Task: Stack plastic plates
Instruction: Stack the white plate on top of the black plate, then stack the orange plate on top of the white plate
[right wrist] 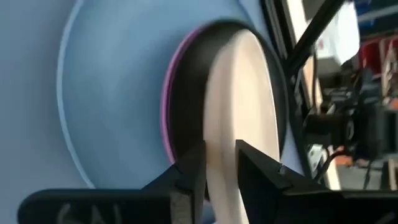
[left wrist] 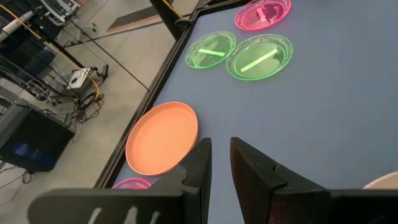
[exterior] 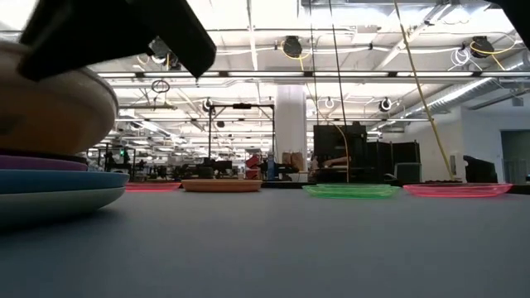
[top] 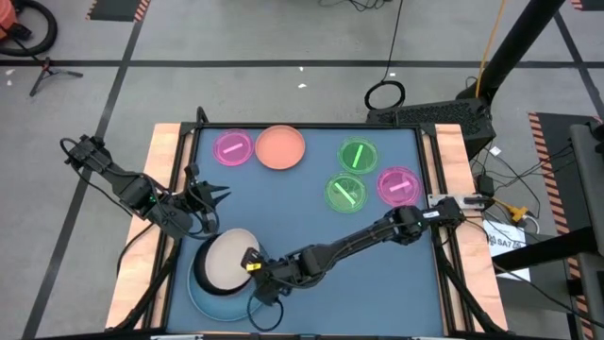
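Observation:
A stack stands at the table's near left. It has a large light-blue plate [top: 203,297] at the bottom, then a purple plate [exterior: 41,163], a black plate [right wrist: 186,93] and a beige plate [top: 225,260] on top. My right gripper [top: 250,267] reaches in from the right and is part open around the beige plate's rim. My left gripper [top: 215,195] hovers over the table's left side, open by a narrow gap with nothing between its fingers. An orange plate [top: 280,147], two pink plates [top: 232,148] and two green plates [top: 357,156] lie flat farther back. My right gripper has the beige plate's rim [right wrist: 221,149] between its two fingers, on the side of the plate that faces the table's right. The fingers come slanting down from the right. The plate sits on top of the stack, over the black plate.
The second pink plate [top: 397,185] and second green plate [top: 345,193] lie at the far right. Bare blue tabletop [top: 311,217] lies between the stack and the far plates. Wooden rails [top: 168,189] border the table left and right.

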